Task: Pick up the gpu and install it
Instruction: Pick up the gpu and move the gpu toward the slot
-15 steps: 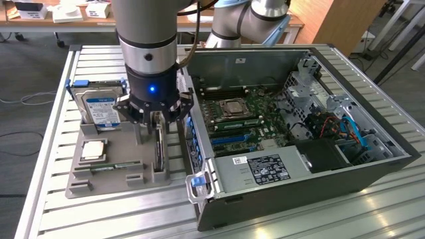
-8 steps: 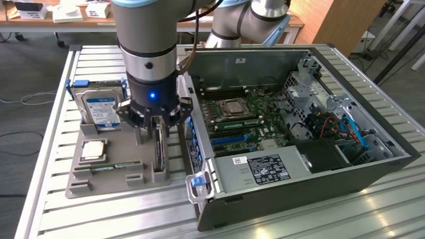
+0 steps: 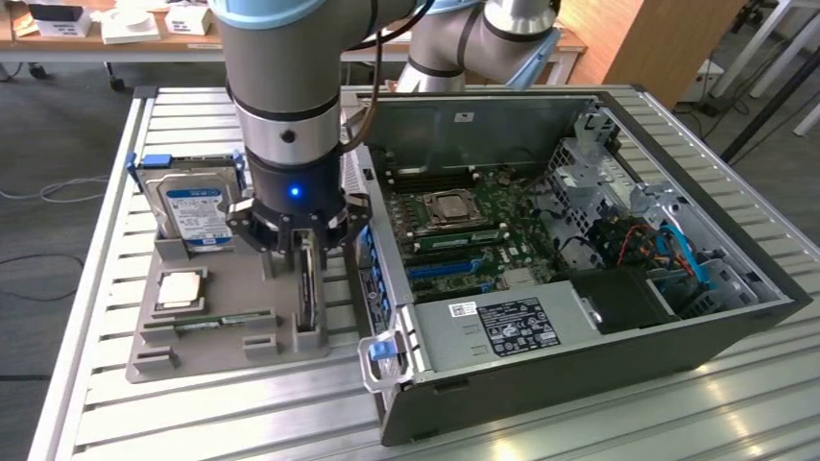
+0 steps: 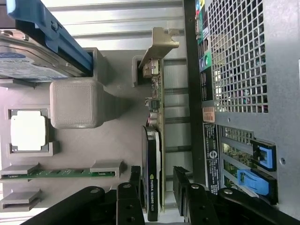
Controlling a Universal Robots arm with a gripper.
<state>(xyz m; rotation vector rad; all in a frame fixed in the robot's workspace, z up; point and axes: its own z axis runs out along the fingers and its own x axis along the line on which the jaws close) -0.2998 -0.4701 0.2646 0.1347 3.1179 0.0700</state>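
Between the released jaws stands the gpu [image 4: 152, 164], edge-up in its grey holder [image 4: 122, 140].

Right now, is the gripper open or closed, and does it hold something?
Gripper: open, with one jaw on each side of the gpu, which stands on edge in the grey tray; nothing is gripped.

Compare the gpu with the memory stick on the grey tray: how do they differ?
The gpu is dark with a pale metal bracket; the memory stick is green. The gpu is thicker and rises higher; the memory stick sits low. The open gripper straddles the gpu; the memory stick lies apart from it. Both sit in slots of the grey tray.
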